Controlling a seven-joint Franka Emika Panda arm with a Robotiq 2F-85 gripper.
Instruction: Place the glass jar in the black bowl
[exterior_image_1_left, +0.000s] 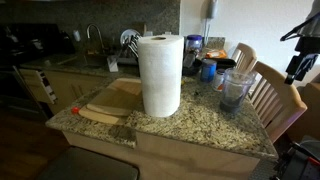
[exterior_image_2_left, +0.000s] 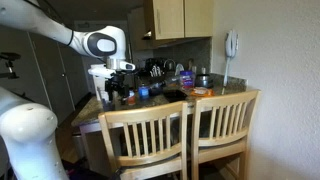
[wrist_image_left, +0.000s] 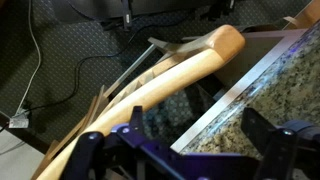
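Note:
A clear glass jar (exterior_image_1_left: 235, 90) stands on the granite counter (exterior_image_1_left: 190, 125) near its chair side. A small dark shallow shape just behind it looks like the black bowl (exterior_image_1_left: 226, 65); it also shows as a dark round shape in an exterior view (exterior_image_2_left: 175, 96). My gripper (exterior_image_1_left: 298, 68) hangs beyond the counter's edge, above the chairs, apart from both; it also shows in an exterior view (exterior_image_2_left: 112, 88). In the wrist view the gripper (wrist_image_left: 190, 150) is open and empty over a wooden chair rail (wrist_image_left: 180, 75) and the counter edge (wrist_image_left: 250, 85).
A tall paper towel roll (exterior_image_1_left: 160, 75) and a wooden cutting board (exterior_image_1_left: 115, 100) stand mid-counter. A blue container (exterior_image_1_left: 208, 68) and a dark-lidded jar (exterior_image_1_left: 194, 47) sit behind the glass jar. Two wooden chairs (exterior_image_2_left: 185, 135) line the counter's side. The sink and dish rack are behind.

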